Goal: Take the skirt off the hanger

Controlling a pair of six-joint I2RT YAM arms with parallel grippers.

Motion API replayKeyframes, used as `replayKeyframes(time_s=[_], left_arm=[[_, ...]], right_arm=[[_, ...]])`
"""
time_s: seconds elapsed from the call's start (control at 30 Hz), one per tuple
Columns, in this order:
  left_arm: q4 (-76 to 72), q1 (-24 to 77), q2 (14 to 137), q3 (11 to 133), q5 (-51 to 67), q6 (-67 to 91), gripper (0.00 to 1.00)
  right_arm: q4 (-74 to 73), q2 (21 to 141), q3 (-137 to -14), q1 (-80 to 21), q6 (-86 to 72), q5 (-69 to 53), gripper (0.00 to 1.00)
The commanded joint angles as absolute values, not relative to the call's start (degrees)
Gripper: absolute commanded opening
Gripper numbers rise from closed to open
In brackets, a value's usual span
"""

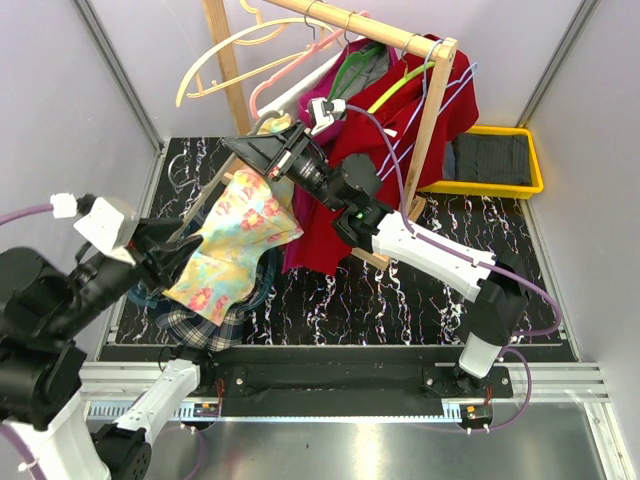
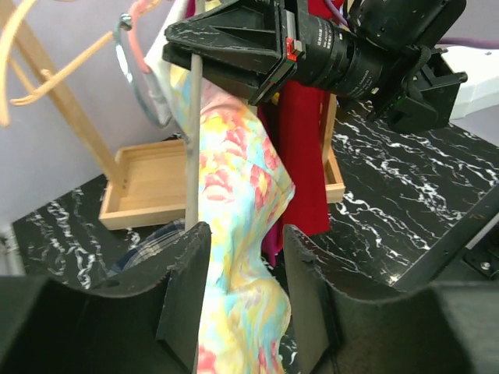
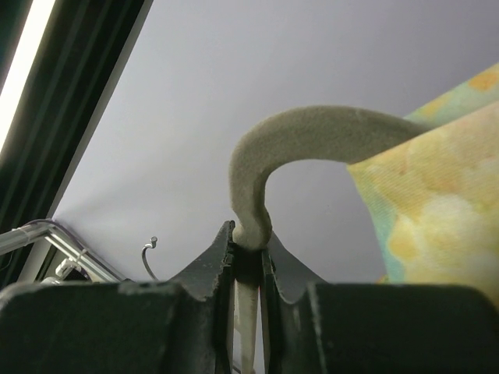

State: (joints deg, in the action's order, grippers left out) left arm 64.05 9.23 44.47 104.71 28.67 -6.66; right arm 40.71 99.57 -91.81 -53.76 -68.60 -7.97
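The skirt [image 1: 240,235] is a floral yellow, pink and turquoise cloth that hangs from a grey velvet hanger [image 3: 312,132] above the left of the table. My right gripper [image 1: 240,148] is shut on the hanger's bar, by its curved end, as the right wrist view [image 3: 249,243] shows; the skirt [image 3: 437,195] drapes off the hanger's arm at the right. My left gripper [image 1: 185,252] is at the skirt's left edge. In the left wrist view its jaws [image 2: 242,238] stand apart, with the skirt [image 2: 234,226] hanging between them and the hanger's bar [image 2: 192,140] just behind.
A wooden rack [image 1: 430,110] stands at the back with a red garment [image 1: 400,130] and empty hangers [image 1: 230,55]. A yellow bin [image 1: 495,160] holds dark cloth at the back right. A plaid garment [image 1: 205,328] lies under the skirt. A wooden tray [image 2: 152,183] lies behind.
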Motion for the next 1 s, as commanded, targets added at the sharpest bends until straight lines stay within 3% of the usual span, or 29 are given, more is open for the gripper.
replayKeyframes(time_s=[0.0,0.17,0.27,0.43,0.5,0.77,0.97], left_arm=[[58.2,9.4,46.0,101.2,31.6,-4.7,0.44],[55.6,9.4,46.0,97.0,32.3,-4.5,0.41],[54.4,9.4,46.0,95.1,31.7,-5.3,0.32],[53.2,9.4,46.5,94.7,31.4,-5.6,0.06],[53.0,9.4,46.9,95.1,31.3,-5.4,0.01],[53.1,9.4,46.0,96.7,27.8,-6.3,0.00],[53.5,9.4,43.9,96.2,22.2,-7.3,0.00]], right_arm=[[43.9,95.8,-93.3,-53.3,-68.0,-6.4,0.13],[43.4,96.7,-95.5,-53.8,-68.1,-6.9,0.13],[42.7,97.3,-97.2,-54.7,-67.3,-7.6,0.13],[41.0,98.1,-99.1,-56.9,-65.6,-8.3,0.13],[40.9,98.4,-99.5,-57.3,-65.6,-8.8,0.13],[35.8,102.6,-104.4,-59.3,-63.6,-14.0,0.21],[31.9,99.6,-100.1,-59.3,-57.7,-14.3,0.23]])
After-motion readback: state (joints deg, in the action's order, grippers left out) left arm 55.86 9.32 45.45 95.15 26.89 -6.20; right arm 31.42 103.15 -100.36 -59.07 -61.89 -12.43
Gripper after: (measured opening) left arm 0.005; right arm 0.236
